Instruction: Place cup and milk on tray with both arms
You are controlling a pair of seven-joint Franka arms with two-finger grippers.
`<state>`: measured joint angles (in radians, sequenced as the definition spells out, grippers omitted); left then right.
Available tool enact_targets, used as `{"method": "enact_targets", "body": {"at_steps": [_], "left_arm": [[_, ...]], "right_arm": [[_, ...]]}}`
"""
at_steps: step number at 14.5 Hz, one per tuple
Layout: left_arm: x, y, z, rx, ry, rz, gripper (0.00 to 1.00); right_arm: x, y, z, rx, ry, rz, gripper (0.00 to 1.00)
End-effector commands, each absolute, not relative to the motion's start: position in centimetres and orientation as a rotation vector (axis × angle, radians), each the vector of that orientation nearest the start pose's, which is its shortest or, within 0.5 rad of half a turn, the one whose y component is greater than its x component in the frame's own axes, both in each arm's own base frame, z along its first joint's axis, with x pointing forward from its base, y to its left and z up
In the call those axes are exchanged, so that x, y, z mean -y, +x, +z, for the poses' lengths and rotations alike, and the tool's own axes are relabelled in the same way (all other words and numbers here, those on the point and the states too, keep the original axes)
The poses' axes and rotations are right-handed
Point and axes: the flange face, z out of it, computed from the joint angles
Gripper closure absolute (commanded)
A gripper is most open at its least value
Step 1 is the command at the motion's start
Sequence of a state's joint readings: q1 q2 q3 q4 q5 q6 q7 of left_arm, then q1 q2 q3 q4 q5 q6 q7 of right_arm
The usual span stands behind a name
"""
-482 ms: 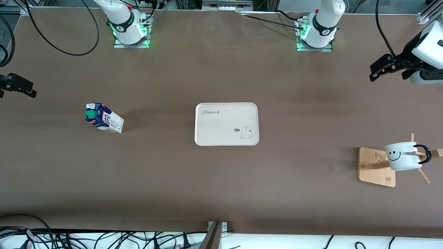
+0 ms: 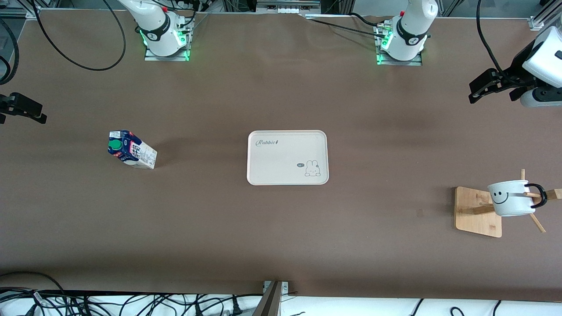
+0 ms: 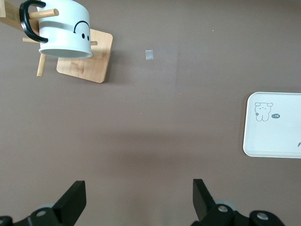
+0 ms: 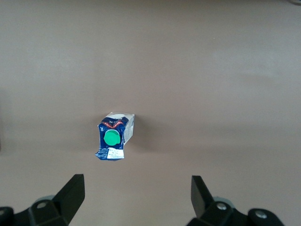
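The cream tray point(image 2: 281, 162) lies in the middle of the table with nothing on it; one end of the tray point(image 3: 275, 136) shows in the left wrist view. The milk point(image 2: 131, 150) stands toward the right arm's end of the table. My right gripper point(image 2: 37, 113) hangs open in the air, with the milk point(image 4: 115, 136) and its green cap below its gripper point(image 4: 136, 193). The white smiley cup point(image 2: 511, 198) hangs by its handle on a wooden rack toward the left arm's end. My left gripper point(image 2: 474, 90) is open and high, and the cup point(image 3: 63, 28) sits well clear of that gripper point(image 3: 139, 195).
The wooden rack has a square base point(image 2: 476, 210) and slanted pegs point(image 2: 538, 224), one of them through the cup's handle. A small grey mark point(image 2: 419, 213) lies on the brown tabletop beside the rack. Cables hang along the table edge nearest the front camera.
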<state>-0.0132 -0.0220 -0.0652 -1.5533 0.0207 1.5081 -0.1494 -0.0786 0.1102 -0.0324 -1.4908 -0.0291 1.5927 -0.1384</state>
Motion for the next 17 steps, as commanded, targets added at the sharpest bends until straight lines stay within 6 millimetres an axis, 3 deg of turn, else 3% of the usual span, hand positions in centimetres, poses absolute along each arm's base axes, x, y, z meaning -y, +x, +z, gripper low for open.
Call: {"method": "enact_targets", "body": {"at_steps": [1,3,7,9,17], "left_arm": [[4.0,53.5,64.0,0.09,-3.114,0.037,0.0],[4.0,53.5,64.1,0.09,-3.114,0.034,0.0],[4.0,53.6,64.2,0.088,-3.109,0.026,0.0],[4.0,53.6,64.3,0.086,-3.109,0.021,0.0],[4.0,53.8,63.7,0.08,-3.112,0.029,0.0]], "right_arm": [[7.2,58.3,59.3,0.024,-3.137,0.118,0.0],[7.2,58.1,59.5,0.019,-3.137,0.116,0.0],[6.4,59.1,57.7,-0.115,-3.066,0.113,0.0],[5.4,59.3,57.4,-0.09,-3.067,0.121,0.0],[5.6,60.5,53.5,-0.019,-3.051,0.248,0.0]]}}
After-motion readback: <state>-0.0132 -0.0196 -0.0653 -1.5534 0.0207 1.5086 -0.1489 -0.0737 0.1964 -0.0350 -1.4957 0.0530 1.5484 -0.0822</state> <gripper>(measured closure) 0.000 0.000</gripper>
